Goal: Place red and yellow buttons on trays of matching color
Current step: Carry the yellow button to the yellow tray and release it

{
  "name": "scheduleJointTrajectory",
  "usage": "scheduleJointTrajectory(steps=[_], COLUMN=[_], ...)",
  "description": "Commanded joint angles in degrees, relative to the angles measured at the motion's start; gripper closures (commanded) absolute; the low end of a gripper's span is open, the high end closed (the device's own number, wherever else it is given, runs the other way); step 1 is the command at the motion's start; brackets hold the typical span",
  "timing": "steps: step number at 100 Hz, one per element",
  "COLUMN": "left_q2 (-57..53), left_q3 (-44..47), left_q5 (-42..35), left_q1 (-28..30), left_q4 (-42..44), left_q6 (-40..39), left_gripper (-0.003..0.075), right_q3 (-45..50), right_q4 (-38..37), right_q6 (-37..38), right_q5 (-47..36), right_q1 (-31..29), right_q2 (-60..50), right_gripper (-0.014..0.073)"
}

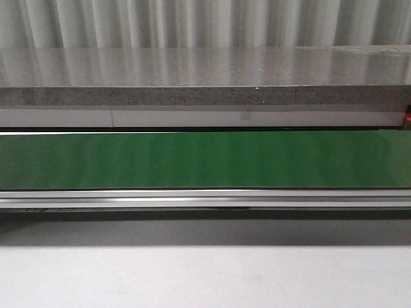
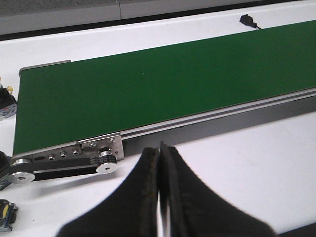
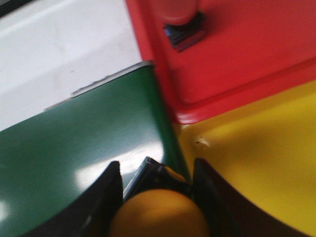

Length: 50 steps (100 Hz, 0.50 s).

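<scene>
My right gripper [image 3: 157, 167] is shut on a yellow button [image 3: 160, 213], whose domed cap fills the space between the fingers above its dark base. It hangs over the end of the green belt [image 3: 74, 158], just beside the yellow tray [image 3: 261, 163]. A red tray [image 3: 247, 64] adjoins the yellow one, and a red button [image 3: 181, 15] on a dark base stands in it. My left gripper [image 2: 160, 148] is shut on nothing, over the white table close to the belt's roller end [image 2: 106, 163]. Neither gripper shows in the front view.
The green conveyor belt [image 1: 205, 160] spans the front view, with a grey stone ledge [image 1: 205, 77] behind it. Three small dark blocks [image 2: 6, 101] [image 2: 7, 215] sit at the edge of the left wrist view, too cut off to identify. A black plug [image 2: 247, 19] lies beyond the belt.
</scene>
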Motion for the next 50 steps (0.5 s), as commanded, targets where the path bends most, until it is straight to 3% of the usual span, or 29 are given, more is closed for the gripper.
scheduleJointTrajectory(steps=[1,21,50], left_q2=[0.52,0.52,0.52], left_q3=[-1.43,-1.43,-1.43], left_q5=[-3.71,-3.71,-3.71], left_q1=[-0.47,-0.47,-0.47], left_q4=[-1.41,-1.41,-1.41], left_q6=[0.13,0.13,0.13], left_gripper=[0.0740,0.0740,0.0740], right_q3=[-0.18,0.40,0.40], right_q4=[0.78,0.78,1.51], right_q6=[0.71,0.77,0.72], right_q5=[-4.44,-7.37,-12.40], right_q1=[-2.95,-5.76,-5.34], right_q2=[-1.83,1.90,11.32], right_gripper=[0.0506,0.0506,0.0506])
